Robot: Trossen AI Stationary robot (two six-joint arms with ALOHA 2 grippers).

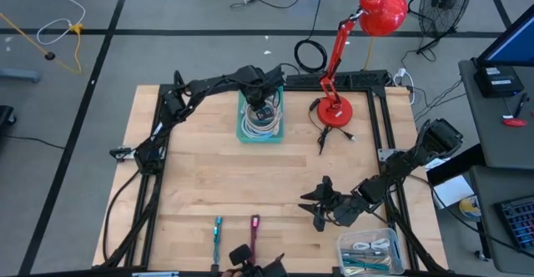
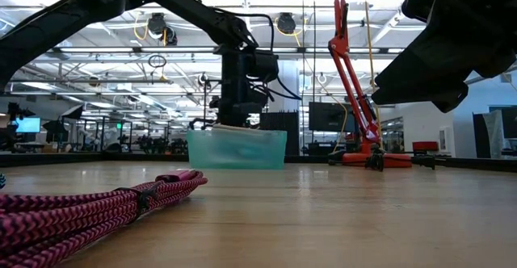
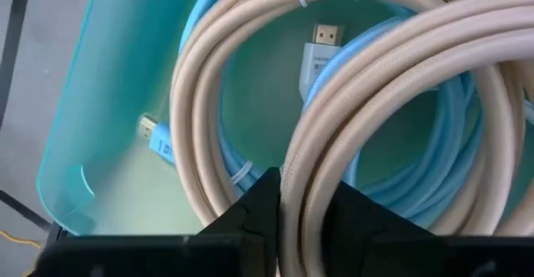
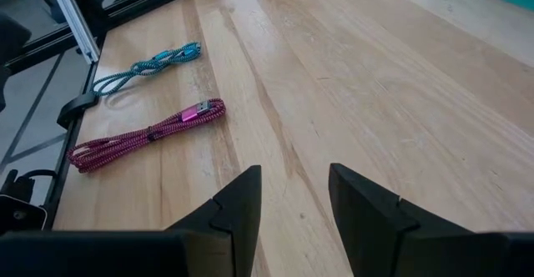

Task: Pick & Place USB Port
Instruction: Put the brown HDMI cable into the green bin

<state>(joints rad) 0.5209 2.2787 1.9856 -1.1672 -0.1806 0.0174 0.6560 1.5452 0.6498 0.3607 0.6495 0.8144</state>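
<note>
While the right pincer (image 1: 320, 203) hangs spread above the worktop (image 1: 209, 185), the left pincer (image 3: 304, 206) pinches a beige cable (image 3: 375, 85) inside the teal bin (image 1: 261, 133).

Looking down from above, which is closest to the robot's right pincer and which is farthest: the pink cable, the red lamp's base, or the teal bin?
From the right pincer:
1. Pink cable, near the table's front edge.
2. Red lamp's base, toward the back.
3. Teal bin, back middle, under the left pincer.
</note>
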